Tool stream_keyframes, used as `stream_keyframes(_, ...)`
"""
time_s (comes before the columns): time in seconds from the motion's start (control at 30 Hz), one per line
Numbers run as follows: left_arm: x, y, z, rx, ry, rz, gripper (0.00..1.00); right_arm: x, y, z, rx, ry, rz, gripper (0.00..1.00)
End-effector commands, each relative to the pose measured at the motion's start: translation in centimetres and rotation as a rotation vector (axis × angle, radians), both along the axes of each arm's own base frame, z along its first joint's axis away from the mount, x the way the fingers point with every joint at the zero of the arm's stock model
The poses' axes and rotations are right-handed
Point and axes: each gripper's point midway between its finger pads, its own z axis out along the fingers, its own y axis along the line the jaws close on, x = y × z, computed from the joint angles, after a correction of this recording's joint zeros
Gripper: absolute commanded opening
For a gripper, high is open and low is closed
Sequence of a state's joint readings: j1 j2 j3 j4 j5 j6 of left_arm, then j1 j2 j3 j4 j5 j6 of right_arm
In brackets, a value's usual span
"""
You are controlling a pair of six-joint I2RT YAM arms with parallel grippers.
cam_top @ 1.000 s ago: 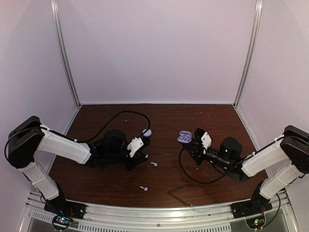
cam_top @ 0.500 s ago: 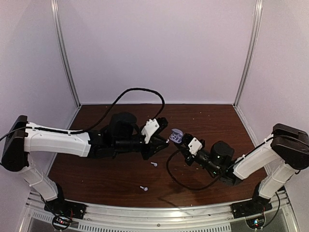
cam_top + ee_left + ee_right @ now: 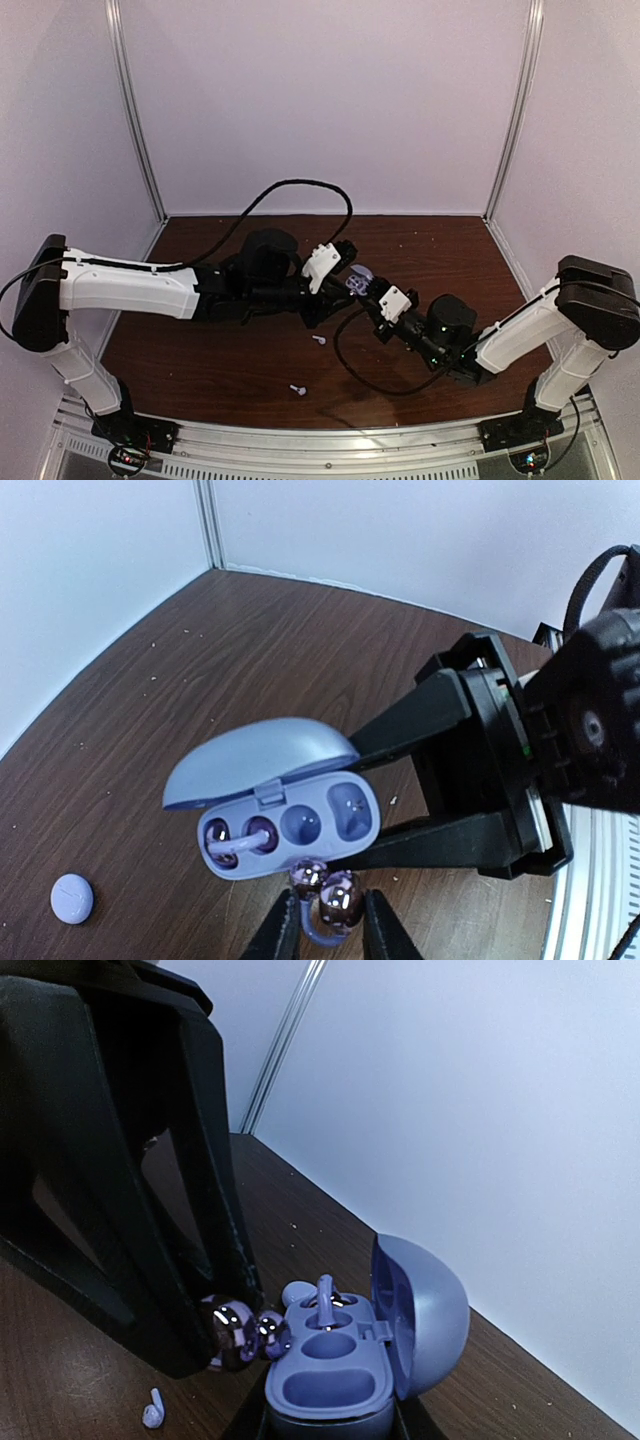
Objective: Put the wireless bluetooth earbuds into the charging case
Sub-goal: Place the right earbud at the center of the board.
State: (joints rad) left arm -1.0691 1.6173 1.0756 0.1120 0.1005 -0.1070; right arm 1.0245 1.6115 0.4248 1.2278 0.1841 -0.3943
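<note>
My right gripper [image 3: 370,290] is shut on an open lavender charging case [image 3: 359,278], held above the table's middle. In the left wrist view the case [image 3: 300,825] has its lid [image 3: 255,760] up. One purple clip-style earbud [image 3: 235,842] sits in its left wells, and the two right wells are empty. My left gripper [image 3: 325,920] is shut on a second glossy purple earbud [image 3: 338,900], right at the case's front rim. The right wrist view shows that earbud [image 3: 240,1335] touching the case [image 3: 340,1370]. Two tiny whitish stemmed earbuds [image 3: 319,340] [image 3: 297,389] lie on the table.
A small round lavender disc [image 3: 72,897] lies on the brown table to the left. One stemmed earbud [image 3: 152,1410] lies below the case. A black cable [image 3: 300,185] arcs over the left arm; another loops under the right arm [image 3: 350,360]. White walls enclose three sides.
My left gripper rose from the table and moved right with the purple earbud. My right gripper carried the open case left. The two now meet at the middle.
</note>
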Motion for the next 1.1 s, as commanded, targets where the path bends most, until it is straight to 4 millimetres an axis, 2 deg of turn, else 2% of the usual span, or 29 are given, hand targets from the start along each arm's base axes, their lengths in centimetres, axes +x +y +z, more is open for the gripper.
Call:
stream_keyframes(0.0,0.0,-0.8,1.5,-0.038,-0.001,0.0,0.24,0.2,0.7,0.5,0.027,-0.001,-0.023,0.0)
stream_keyframes(0.23,0.3,-0.9,1.5,-0.029,-0.001,0.013,0.24,-0.2,1.5,0.2,0.026,0.0,-0.013,0.0)
stream_keyframes(0.4,0.6,-1.3,0.6,0.007,0.013,0.019,0.24,-0.5,1.8,0.3,0.034,-0.001,-0.009,0.0)
stream_keyframes(1.07,0.8,-1.2,-1.0,0.053,0.048,0.038,0.25,-0.5,1.4,1.4,0.113,0.007,-0.026,0.0)
